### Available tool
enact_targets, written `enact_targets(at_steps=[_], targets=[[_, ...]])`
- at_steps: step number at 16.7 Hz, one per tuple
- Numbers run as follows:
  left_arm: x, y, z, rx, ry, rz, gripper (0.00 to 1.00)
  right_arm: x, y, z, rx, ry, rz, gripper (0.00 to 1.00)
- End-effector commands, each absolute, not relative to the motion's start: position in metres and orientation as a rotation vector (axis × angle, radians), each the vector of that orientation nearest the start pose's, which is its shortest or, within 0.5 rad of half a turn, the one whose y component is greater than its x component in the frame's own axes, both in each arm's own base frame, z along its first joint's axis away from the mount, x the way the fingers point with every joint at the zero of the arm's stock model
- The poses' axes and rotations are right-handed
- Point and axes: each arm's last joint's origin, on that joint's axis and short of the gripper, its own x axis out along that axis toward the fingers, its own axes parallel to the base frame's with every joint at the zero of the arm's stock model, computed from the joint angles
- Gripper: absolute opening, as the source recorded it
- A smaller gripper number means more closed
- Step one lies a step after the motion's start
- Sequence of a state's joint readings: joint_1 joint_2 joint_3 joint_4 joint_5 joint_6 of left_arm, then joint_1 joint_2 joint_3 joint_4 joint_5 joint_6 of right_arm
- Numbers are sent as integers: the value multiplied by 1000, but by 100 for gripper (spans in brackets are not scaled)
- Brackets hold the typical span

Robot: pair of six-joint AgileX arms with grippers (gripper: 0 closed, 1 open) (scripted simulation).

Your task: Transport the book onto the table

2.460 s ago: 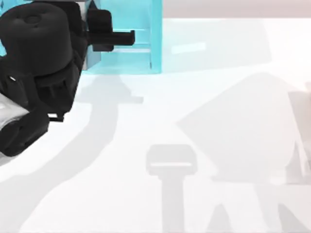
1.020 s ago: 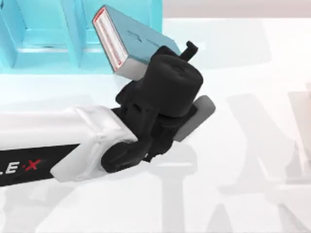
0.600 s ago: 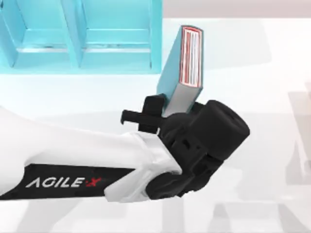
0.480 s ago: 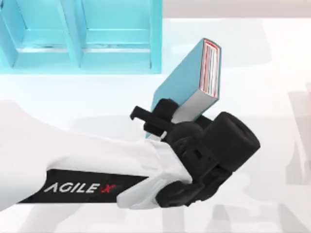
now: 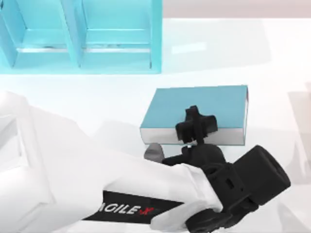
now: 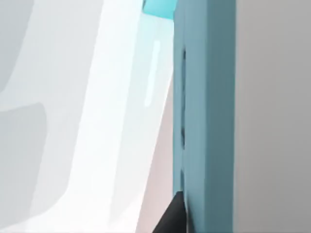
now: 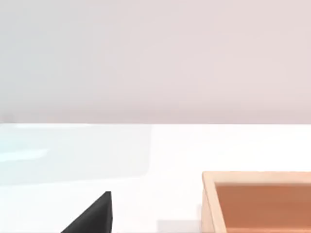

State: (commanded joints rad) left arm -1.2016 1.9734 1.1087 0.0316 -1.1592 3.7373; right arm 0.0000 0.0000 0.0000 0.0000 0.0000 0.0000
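Observation:
The book (image 5: 216, 103) lies flat with its teal cover up and its grey-white page edge facing the near side, over the middle of the white table (image 5: 277, 58). My left gripper (image 5: 195, 127) is shut on the book at its near long edge. One black finger lies on the cover; the other is hidden underneath. I cannot tell whether the book touches the table. In the left wrist view the book's teal cover (image 6: 206, 121) and grey pages run close past the camera, beside a dark fingertip (image 6: 171, 221). A black tip of my right gripper (image 7: 92, 216) shows in the right wrist view.
The teal shelf unit (image 5: 116, 53) with dividers stands at the table's far left, behind the book. A shallow wooden box (image 7: 257, 201) sits on the table in the right wrist view. My left arm's white forearm covers the near left of the table.
The book has come out of the shelf, swung from tilted upright to flat, and moved toward the table's middle. My left arm has followed, reaching farther right and nearer.

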Motion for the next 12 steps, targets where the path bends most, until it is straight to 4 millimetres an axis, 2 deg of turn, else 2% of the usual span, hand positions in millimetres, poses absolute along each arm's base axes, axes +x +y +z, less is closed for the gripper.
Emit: enact_targets(at_steps=[4,12], targets=[[162,-358,134,-1574,122,298,0,106,-1,160,0,0,0,100],[161,-358,133,-1542,121,296,0,106,-1,160,0,0,0,100]])
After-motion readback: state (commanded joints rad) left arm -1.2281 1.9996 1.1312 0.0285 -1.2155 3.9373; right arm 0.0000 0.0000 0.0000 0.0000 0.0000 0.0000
